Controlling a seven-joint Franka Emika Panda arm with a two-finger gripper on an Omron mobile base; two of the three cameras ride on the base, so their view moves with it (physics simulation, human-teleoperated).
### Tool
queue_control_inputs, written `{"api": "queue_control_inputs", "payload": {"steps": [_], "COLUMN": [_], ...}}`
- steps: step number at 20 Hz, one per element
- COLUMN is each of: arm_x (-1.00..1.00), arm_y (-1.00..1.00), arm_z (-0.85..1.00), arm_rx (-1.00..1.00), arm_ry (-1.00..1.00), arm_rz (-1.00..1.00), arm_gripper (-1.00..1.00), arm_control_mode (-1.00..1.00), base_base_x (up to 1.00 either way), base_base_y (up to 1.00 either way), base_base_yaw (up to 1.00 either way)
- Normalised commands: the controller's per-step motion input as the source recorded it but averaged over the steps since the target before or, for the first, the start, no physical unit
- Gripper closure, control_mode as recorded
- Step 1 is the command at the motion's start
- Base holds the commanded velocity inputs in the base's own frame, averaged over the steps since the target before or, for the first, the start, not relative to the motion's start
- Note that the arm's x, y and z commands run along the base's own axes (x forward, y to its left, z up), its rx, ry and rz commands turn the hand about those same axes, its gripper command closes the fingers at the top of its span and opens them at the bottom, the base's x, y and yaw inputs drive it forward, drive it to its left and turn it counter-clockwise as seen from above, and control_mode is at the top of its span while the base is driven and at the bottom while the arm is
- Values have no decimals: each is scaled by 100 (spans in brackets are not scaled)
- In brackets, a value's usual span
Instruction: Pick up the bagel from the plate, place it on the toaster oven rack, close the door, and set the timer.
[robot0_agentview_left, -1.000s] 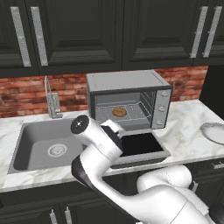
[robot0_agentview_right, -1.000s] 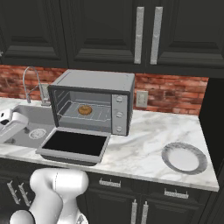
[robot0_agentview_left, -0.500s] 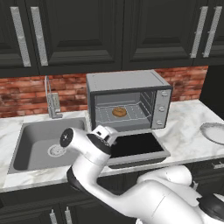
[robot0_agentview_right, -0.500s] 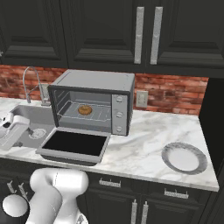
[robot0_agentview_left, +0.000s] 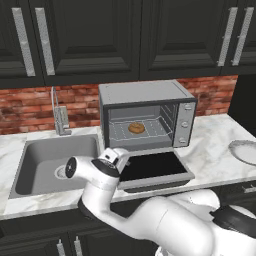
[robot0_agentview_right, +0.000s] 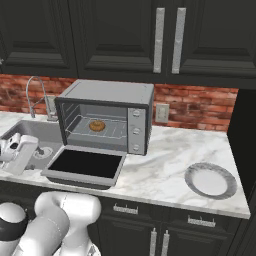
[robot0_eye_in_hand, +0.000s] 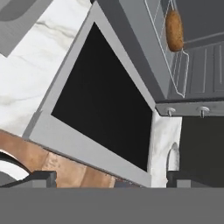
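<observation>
the grey boxy toaster oven (robot0_agentview_left: 145, 115) stands with its wide grey-framed dark-glass door (robot0_agentview_left: 152, 167) folded flat on the counter; to shut it well, get under its left front edge and swing it up squarely. the thin silver wire rack (robot0_agentview_right: 97, 129) already carries the small golden-brown bagel (robot0_agentview_left: 136, 128). the two-finger gripper (robot0_eye_in_hand: 107, 181) sits beside the door, fingers apart, empty

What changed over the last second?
The arm swung down and left, carrying the open tool off the door's left corner toward the sink; it holds nothing. The bagel stayed on the rack, the door stayed down, and the plate stayed empty.
</observation>
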Motion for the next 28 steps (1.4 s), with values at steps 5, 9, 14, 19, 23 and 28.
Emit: {"api": "queue_control_inputs", "payload": {"steps": [5, 9, 14, 19, 23, 28], "arm_x": [22, 26, 30, 9, 6, 1], "arm_y": [8, 10, 11, 14, 12, 1], "arm_z": [-34, -20, -21, -30, -34, -14], "arm_rx": [-9, -6, -4, -5, -5, -6], "arm_ry": [9, 12, 15, 12, 8, 0], "arm_rz": [0, 0, 0, 0, 0, -1], "arm_gripper": [-100, -100, -100, -100, -100, -100], "arm_control_mode": [-100, -100, -100, -100, -100, -100], "base_base_x": [0, 0, 0, 0, 0, 0], "base_base_y": [0, 0, 0, 0, 0, 0], "base_base_yaw": [0, 0, 0, 0, 0, 0]}}
